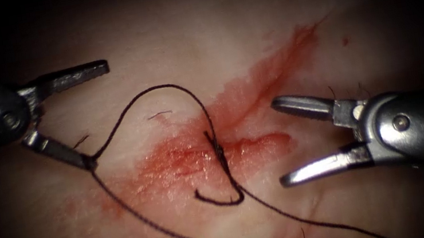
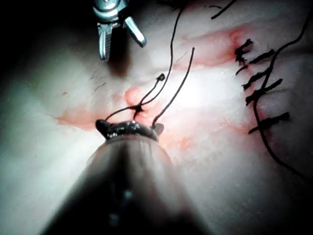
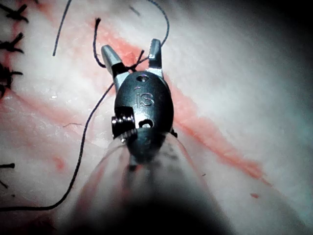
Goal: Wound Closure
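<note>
The tissue [image 1: 209, 38] carries a red-stained cut [image 1: 255, 99] running from lower left to upper right. Dark thread [image 1: 160, 87] passes through the cut at a stitch [image 1: 217, 150], arches to the left and lies against the tip of my left tool's lower jaw. The left tool [image 1: 99, 115] is left of the cut with its jaws spread wide and grips nothing. On the right of the cut, the right tool [image 1: 278, 143] is open and holds nothing. In the right wrist view its jaws [image 3: 133, 53] straddle the thread [image 3: 134, 63] without closing on it.
A short thread tail [image 1: 217, 198] curls below the stitch, and two long strands [image 1: 359, 230] trail toward the near edge. Red fluid [image 1: 173, 163] stains the tissue around the cut. Several finished stitches [image 2: 259, 83] sit farther along the wound.
</note>
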You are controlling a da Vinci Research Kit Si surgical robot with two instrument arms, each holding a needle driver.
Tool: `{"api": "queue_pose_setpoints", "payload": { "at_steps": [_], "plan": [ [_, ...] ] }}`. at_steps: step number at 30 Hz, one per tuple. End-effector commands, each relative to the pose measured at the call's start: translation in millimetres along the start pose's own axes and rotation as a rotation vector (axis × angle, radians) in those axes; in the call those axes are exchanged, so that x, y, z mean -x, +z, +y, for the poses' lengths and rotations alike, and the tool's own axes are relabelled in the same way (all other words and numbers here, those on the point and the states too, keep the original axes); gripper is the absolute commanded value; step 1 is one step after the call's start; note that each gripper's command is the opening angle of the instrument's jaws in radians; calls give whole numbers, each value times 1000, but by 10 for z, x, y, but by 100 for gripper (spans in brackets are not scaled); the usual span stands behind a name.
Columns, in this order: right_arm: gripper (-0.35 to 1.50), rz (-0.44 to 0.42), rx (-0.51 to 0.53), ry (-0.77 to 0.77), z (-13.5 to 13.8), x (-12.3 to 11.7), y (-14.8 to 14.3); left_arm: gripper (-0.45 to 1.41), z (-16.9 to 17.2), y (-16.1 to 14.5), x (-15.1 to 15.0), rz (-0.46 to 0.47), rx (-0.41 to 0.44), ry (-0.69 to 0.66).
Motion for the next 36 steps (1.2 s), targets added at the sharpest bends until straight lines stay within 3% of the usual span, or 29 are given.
{"api": "queue_pose_setpoints", "payload": {
  "at_steps": [1,6,9,11,15,18,19,20,21,22,23,24,29,30,32,34,36],
  "plan": [
    [94,2,-1,-2,2,-1,9,81,5,8,2,0,37,57],
    [93,2,0,-2,2,-1,9,78,19,29,19,-208,172,166],
    [94,2,0,-2,2,-1,9,78,28,39,29,-247,208,204],
    [94,2,0,-1,1,-2,9,76,43,52,43,-318,277,215],
    [94,5,0,-1,1,-3,9,78,57,60,56,-363,293,24],
    [93,5,0,0,0,-4,10,79,61,52,63,-389,263,-290],
    [93,5,0,0,0,-4,10,79,61,52,63,-389,263,-290],
    [93,5,1,-1,-1,-4,10,74,65,46,64,-418,258,-538],
    [93,5,1,-1,-1,-4,10,56,66,42,64,-422,275,-613],
    [93,5,1,-1,-1,-4,10,52,66,40,64,-421,284,-650],
    [94,5,1,-1,-1,-4,11,52,66,33,65,-409,318,-774],
    [96,5,1,-1,-2,-4,11,66,64,25,66,-370,317,-832],
    [96,5,2,-1,-2,-4,12,74,57,8,65,-248,299,-928],
    [98,5,2,-1,-2,-4,12,73,56,1,65,-165,299,-969],
    [101,5,2,-1,-3,-5,13,74,54,-3,66,-133,289,-934],
    [96,5,2,-1,-3,-5,13,76,27,-19,53,-187,200,-894],
    [94,5,2,-1,-3,-5,12,73,14,-26,41,-189,172,-860]
  ]
}}
